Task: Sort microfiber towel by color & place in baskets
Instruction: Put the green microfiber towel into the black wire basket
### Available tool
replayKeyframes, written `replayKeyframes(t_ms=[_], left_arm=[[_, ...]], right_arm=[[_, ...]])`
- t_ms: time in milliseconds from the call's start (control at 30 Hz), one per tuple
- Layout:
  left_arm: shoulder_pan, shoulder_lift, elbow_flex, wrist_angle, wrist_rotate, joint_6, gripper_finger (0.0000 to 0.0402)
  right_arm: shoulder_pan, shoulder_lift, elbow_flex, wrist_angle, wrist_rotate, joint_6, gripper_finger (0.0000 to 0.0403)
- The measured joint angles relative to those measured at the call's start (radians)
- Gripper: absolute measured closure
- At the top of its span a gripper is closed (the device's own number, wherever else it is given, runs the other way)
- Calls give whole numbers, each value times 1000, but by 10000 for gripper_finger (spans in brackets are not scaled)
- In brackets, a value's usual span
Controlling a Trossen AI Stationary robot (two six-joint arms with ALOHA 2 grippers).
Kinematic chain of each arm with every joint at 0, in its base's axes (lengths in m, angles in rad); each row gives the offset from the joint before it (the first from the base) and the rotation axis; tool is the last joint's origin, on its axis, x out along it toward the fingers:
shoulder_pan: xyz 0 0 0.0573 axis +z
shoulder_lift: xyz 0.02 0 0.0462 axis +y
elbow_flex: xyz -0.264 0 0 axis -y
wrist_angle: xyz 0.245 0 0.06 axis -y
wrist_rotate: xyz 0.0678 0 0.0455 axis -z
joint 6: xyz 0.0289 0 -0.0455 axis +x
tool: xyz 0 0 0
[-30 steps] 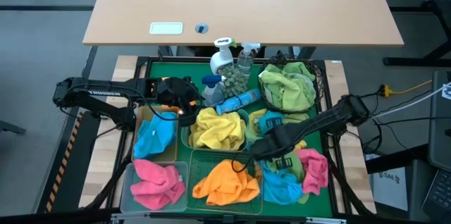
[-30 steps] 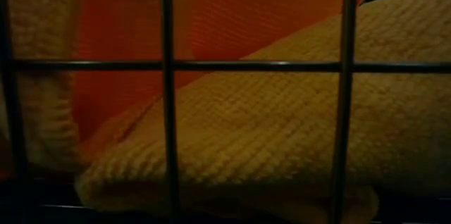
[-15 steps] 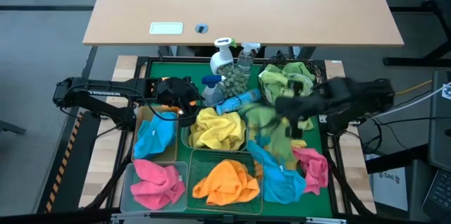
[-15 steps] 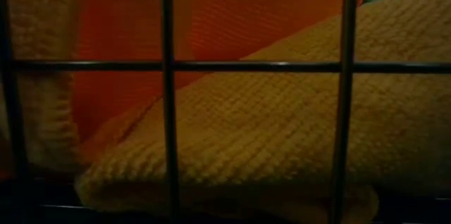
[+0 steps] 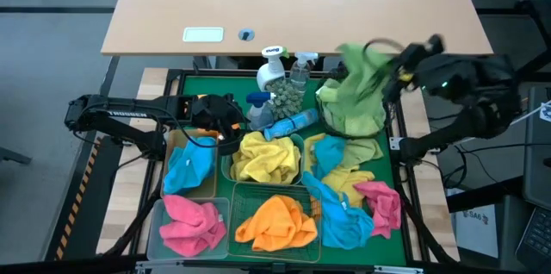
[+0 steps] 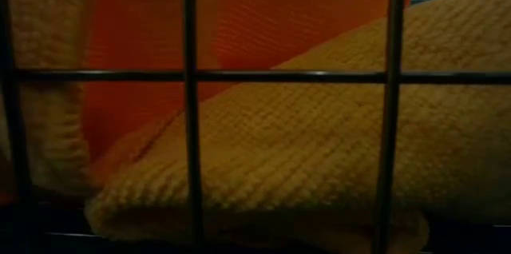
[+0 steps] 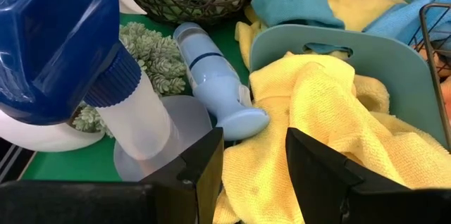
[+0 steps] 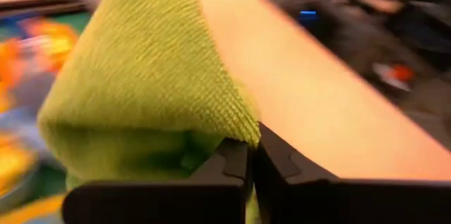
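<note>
**Green towel held high over its basket**

Because each colour gets its own container, the bench (image 5: 176, 80) reads like a chart: green towels fill the round black basket (image 5: 389, 93) at the far right, yellow ones fill the teal tub (image 5: 303, 146) in the middle, and an orange towel (image 5: 275, 222) sits in the green wire basket (image 5: 258, 189) at the near edge. Pink sits in the clear bin (image 5: 155, 222), and blue lies on the tan tray (image 5: 176, 140). A loose heap (image 5: 349, 192) of blue, yellow and pink still waits to the right of the tub. My right fingers (image 8: 252, 160) are pinched fully shut on a corner of a green towel (image 5: 360, 71), which hangs above the black basket where its colour belongs. I judge letting go is next. My left fingers (image 7: 254, 168) stand parted and hold nothing, parked by the spray bottles (image 5: 274, 71) beside the tub.
</note>
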Motion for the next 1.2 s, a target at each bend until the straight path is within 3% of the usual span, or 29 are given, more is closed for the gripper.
replayKeyframes(t_ms=[133, 267, 400, 567, 867, 1200], left_arm=[[0, 0, 0, 0, 0, 0, 254], [0, 0, 0, 0, 0, 0, 254], [0, 0, 0, 1, 0, 0, 254], [0, 0, 0, 2, 0, 0, 254], [0, 0, 0, 2, 0, 0, 254], [0, 0, 0, 3, 0, 0, 254]], right_arm=[[-102, -36, -11, -1, 69, 2, 399], [-180, -59, -78, 2, 5, -2, 395], [-221, -82, -230, 25, -82, 5, 399], [-246, -104, -498, 194, -116, -9, 397], [-397, -103, -928, 529, -365, -127, 398], [-627, -104, -1214, 773, -668, -157, 394]])
